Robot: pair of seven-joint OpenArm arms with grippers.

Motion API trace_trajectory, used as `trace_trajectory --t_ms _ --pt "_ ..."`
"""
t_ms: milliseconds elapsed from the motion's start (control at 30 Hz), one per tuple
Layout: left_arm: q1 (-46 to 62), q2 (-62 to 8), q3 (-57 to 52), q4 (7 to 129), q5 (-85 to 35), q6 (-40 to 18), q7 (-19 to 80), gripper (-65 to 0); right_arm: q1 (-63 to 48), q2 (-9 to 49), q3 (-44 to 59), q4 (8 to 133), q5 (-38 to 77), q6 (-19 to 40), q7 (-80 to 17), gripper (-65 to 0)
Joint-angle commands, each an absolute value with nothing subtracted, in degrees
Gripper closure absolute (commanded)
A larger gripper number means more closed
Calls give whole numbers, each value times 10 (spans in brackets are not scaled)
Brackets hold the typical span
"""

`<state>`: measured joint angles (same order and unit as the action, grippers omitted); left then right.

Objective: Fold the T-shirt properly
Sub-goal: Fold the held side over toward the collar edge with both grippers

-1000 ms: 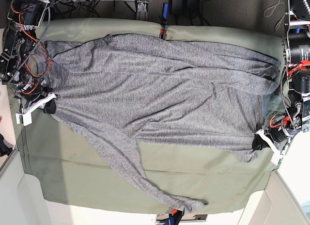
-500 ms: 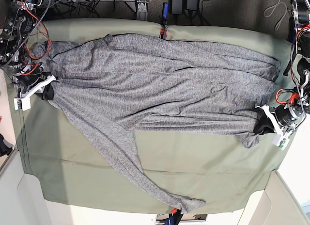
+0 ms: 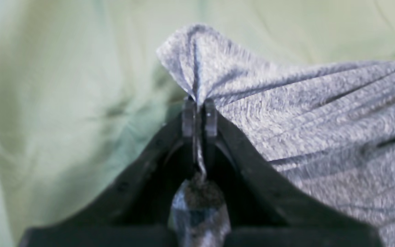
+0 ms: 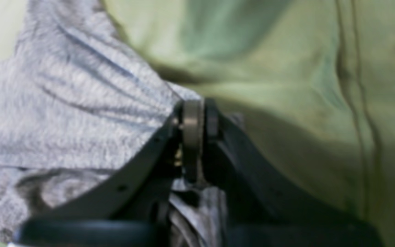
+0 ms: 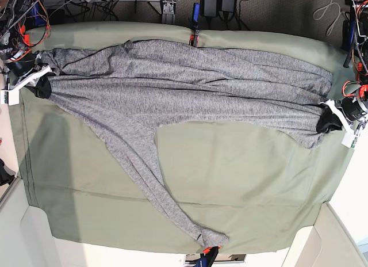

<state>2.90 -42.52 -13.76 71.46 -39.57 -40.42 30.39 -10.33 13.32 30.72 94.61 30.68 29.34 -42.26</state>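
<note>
T-shirt (image 5: pixel 184 83): grey, spread lengthwise on the green sheet (image 5: pixel 241 186), one sleeve (image 5: pixel 167 203) trailing to its near edge; left gripper (image 3: pixel 199 115) and right gripper (image 4: pixel 197 118) each pinch an opposite end, seemingly to stretch the folded body flat.

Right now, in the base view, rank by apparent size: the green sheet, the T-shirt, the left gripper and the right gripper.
1. Green sheet
2. T-shirt
3. Left gripper and right gripper: both small dark shapes, too alike to rank.
</note>
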Motion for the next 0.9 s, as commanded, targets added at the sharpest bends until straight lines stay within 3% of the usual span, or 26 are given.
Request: trace_trajectory --t_ms 0,300,367,433,500,567,867 --pt "23 -444 -145 724 -401 -400 290 0 -101 145 317 957 310 290 -406 0" --pt "53 -444 -145 724 -401 -400 301 0 -110 144 318 956 310 289 -408 0" --pt "58 -444 -145 724 -401 -400 301 -12 -112 144 318 956 308 289 -408 -101" --pt "59 -442 -145 724 -401 -400 301 -121 -113 144 318 955 309 287 -407 -192" --pt "59 -439 -145 724 -401 -400 301 -202 -111 144 318 955 309 287 -397 -240" --pt "59 -436 -145 724 -402 -400 302 -229 -110 144 318 956 312 284 -375 -247" --pt "59 -425 -145 724 -449 -400 349 -229 -29 117 309 955 346 283 -349 -247"
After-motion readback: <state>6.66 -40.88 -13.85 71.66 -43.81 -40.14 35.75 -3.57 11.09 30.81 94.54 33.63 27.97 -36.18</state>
